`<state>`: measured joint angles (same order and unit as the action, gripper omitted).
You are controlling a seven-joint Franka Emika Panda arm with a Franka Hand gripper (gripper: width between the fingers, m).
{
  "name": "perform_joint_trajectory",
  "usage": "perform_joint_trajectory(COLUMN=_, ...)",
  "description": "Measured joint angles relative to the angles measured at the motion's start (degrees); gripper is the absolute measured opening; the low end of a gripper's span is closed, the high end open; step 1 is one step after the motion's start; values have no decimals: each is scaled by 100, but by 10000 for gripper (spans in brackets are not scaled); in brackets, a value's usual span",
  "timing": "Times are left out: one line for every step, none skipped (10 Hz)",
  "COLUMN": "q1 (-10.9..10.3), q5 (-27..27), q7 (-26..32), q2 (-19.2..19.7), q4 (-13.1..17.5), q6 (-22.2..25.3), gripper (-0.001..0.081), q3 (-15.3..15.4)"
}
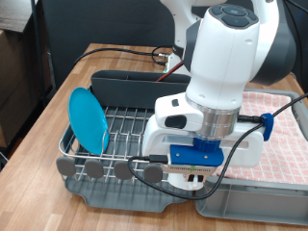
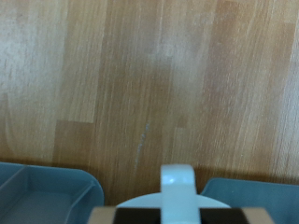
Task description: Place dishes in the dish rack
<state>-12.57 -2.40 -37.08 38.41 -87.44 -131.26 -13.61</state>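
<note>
With the light-blue plate (image 1: 89, 116) already standing upright in the dish rack (image 1: 115, 135), your tool (image 1: 195, 176) hangs low at the rack's right end over bare tabletop (image 2: 140, 84), its fingers nearly closed, so keep it slow and clear of the wires.
</note>
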Motion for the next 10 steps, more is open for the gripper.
perform_joint_trajectory(q1=2, q5=7, q7=-5, q2=45, q4=42, q6=12, gripper=72, q3=-22)
perform_joint_trajectory(q1=2, q5=7, q7=-6, q2=72, q4=66, q6=22, gripper=72, q3=-49)
perform_joint_trajectory(q1=6, q5=7, q7=-6, q2=92, q4=92, q6=69, gripper=72, q3=-73)
perform_joint_trajectory(q1=25, q5=3, q7=-6, q2=115, q4=119, q6=102, gripper=72, q3=-77)
perform_joint_trajectory(q1=75, q5=-55, q7=16, q2=141, q4=137, q6=104, gripper=72, q3=-48)
perform_joint_trajectory(q1=155, q5=-154, q7=81, q2=162, q4=143, q6=102, gripper=72, q3=16)
perform_joint_trajectory(q1=242, q5=-226, q7=176, q2=183, q4=156, q6=99, gripper=72, q3=86)
perform_joint_trajectory(q1=298, q5=-257, q7=221, q2=201, q4=176, q6=99, gripper=72, q3=141)
perform_joint_trajectory(q1=319, q5=-261, q7=227, q2=217, q4=182, q6=99, gripper=72, q3=158)
perform_joint_trajectory(q1=319, q5=-261, q7=227, q2=226, q4=190, q6=128, gripper=166, q3=160)
